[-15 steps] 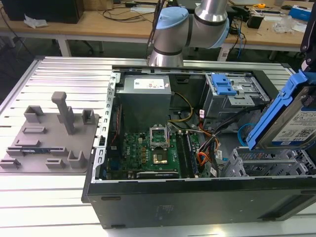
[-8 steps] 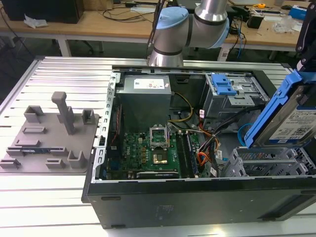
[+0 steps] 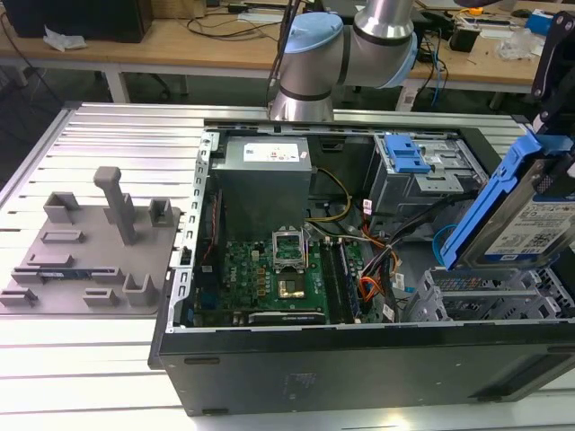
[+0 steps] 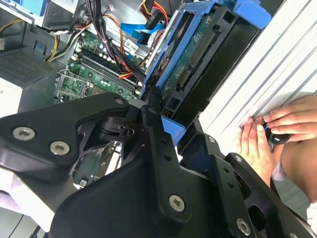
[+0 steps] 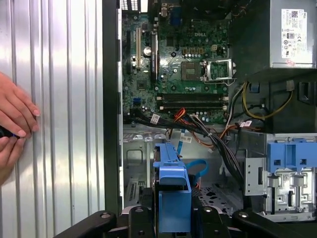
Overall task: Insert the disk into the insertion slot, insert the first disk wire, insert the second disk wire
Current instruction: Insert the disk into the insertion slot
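The disk (image 3: 539, 229), silver with a white label in a bright blue carrier, hangs tilted above the case's corner at the exterior view's right. My gripper (image 3: 546, 144) is shut on its upper part. The second wrist view has the black fingers (image 4: 154, 121) clamped on the carrier, with the disk's (image 4: 198, 64) green underside showing. In the first wrist view the carrier's edge (image 5: 172, 198) stands over the insertion slot (image 5: 138, 158), a light-grey perforated cage (image 3: 476, 296) just below the disk. A blue flat cable (image 3: 442, 244) and coloured wires (image 3: 377, 269) lie loose beside the cage.
A taller grey cage with a blue latch (image 3: 409, 162) stands behind the slot. The power supply (image 3: 265, 171) and motherboard (image 3: 269, 278) take up the left half of the case. A grey fixture plate (image 3: 90, 242) lies outside it. A person's hands (image 4: 277, 129) rest on the ribbed table.
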Controlling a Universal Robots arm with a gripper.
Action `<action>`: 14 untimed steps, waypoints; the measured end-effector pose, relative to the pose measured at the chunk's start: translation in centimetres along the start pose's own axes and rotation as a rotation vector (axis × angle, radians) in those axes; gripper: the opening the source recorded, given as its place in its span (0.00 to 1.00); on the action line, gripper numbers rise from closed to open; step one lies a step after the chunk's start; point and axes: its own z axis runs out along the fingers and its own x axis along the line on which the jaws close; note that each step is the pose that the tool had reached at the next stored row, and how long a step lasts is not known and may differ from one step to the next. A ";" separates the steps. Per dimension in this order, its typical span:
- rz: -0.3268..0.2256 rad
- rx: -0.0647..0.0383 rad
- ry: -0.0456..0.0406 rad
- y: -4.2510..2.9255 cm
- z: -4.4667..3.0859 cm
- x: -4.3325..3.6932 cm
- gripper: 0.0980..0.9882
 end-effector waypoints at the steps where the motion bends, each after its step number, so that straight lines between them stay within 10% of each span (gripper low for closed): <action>1: 0.000 0.000 0.0000 0.00 0.08 0.00 0.30; 14: -0.002 -0.001 -0.0001 -0.13 0.80 0.04 0.30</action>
